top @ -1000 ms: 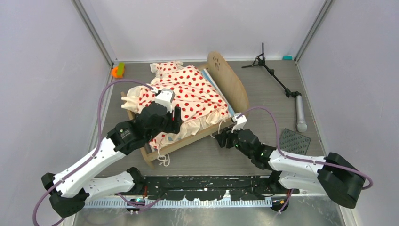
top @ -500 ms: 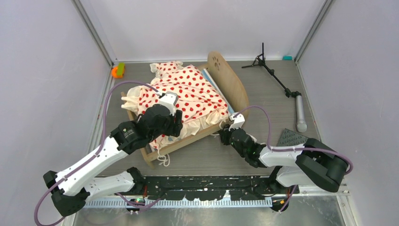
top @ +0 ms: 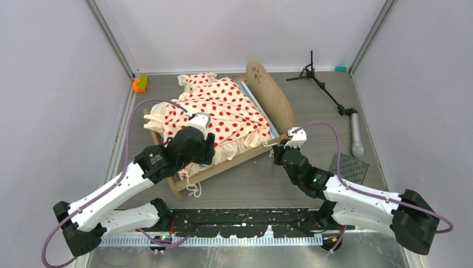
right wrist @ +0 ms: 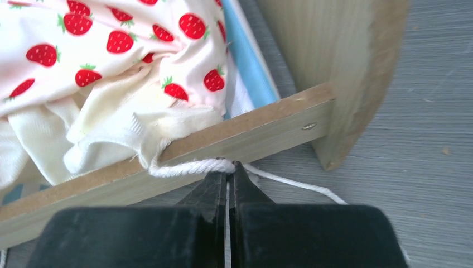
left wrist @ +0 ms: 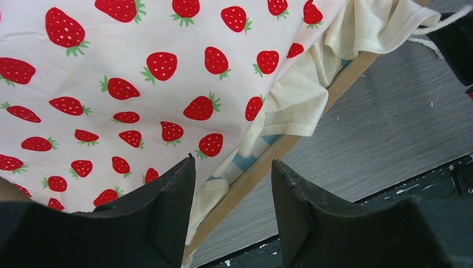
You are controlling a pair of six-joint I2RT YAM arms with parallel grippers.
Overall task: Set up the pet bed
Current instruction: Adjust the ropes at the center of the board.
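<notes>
The pet bed sat mid-table, its long axis running left to right with the right end angled farther away. The paw-print board stood at that right end. Strawberry-print bedding lay rumpled over it. The left gripper hung half spread above the bedding's near edge, holding nothing. The right gripper was pressed together, pinching a white cord against the near side rail.

Bedding is cream with red strawberries, frame pale wood, mattress blue-white.
</notes>
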